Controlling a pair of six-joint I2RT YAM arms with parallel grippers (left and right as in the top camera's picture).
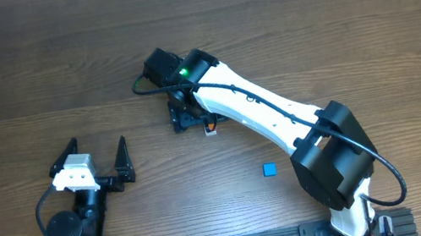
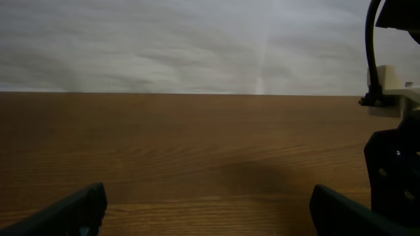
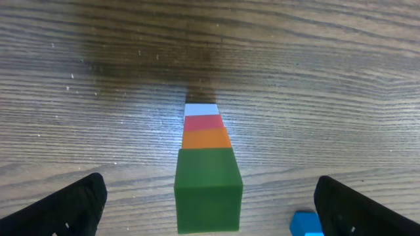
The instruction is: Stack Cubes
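Note:
A tower of cubes stands on the wooden table, seen from above in the right wrist view: a green cube [image 3: 209, 187] on top, then orange [image 3: 206, 138], red [image 3: 203, 122] and white [image 3: 201, 109] below it. My right gripper [image 3: 210, 200] hovers over the tower, open, its fingers wide on either side and not touching the green cube. In the top view the tower [image 1: 210, 127] peeks out beside the right gripper [image 1: 187, 119]. A lone blue cube [image 1: 269, 169] [image 3: 306, 223] lies on the table nearer the right arm's base. My left gripper [image 1: 99, 159] [image 2: 207, 216] stands open and holds nothing at the front left.
The right arm [image 1: 279, 119] stretches diagonally across the middle of the table [image 1: 369, 40]. Its dark wrist parts [image 2: 394, 167] show off to one side in the left wrist view. Bare wood lies at the left, the back and the far right.

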